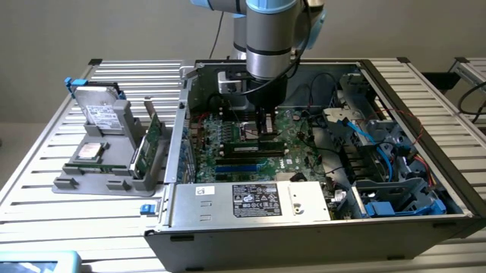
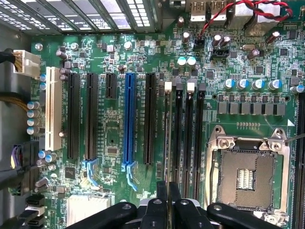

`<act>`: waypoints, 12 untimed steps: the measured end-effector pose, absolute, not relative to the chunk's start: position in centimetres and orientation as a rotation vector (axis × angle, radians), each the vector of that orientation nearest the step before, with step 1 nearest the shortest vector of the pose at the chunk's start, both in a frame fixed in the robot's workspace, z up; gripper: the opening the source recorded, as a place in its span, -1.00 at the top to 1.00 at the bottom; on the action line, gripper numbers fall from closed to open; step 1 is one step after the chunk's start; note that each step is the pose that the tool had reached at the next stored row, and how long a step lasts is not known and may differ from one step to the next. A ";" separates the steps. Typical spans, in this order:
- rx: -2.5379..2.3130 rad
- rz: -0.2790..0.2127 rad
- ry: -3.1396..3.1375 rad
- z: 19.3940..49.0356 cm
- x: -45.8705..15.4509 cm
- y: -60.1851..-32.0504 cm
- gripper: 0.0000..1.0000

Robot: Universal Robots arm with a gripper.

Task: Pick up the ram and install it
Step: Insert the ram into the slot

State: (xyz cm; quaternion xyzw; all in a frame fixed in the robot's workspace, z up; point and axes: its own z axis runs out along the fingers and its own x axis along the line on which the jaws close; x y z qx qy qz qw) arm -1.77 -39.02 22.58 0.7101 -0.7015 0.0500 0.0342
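The ram [image 1: 247, 149] is a thin green stick with black chips, standing on edge along the black memory slots of the motherboard [image 1: 227, 133] inside the open computer case. In the wrist view I look down its narrow top edge [image 2: 167, 138], which lies in the slot nearest the long expansion slots and runs straight into my fingers. My gripper [image 1: 266, 135] reaches down from the arm into the case. Its black fingers [image 2: 162, 191] are pressed together on the stick's top edge, so the gripper [image 2: 167, 188] is shut on it. White latches [image 2: 167, 86] sit at the slots' far end.
The CPU socket [image 2: 245, 174] lies beside the memory slots, and a blue slot [image 2: 128, 119] on the other side. A silver power supply [image 1: 251, 199] fills the case front, with cables [image 1: 365, 136] at the exterior view's right. A grey holder [image 1: 99, 170] outside carries a hard drive [image 1: 102, 111] and a green card [image 1: 154, 133].
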 end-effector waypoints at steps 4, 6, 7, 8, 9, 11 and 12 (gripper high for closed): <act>2.183 0.154 -2.157 22.5 -1.8 -39.0 0.73; 2.183 0.154 -2.157 22.4 -1.8 -39.0 0.73; 2.183 0.154 -2.157 22.4 -1.8 -39.0 0.73; 2.183 0.154 -2.157 22.4 -1.8 -39.0 0.73; 2.183 0.154 -2.157 22.4 -1.8 -39.0 0.73; 2.183 0.154 -2.157 22.4 -1.8 -39.0 0.73; 2.183 0.154 -2.157 22.4 -1.8 -39.0 0.73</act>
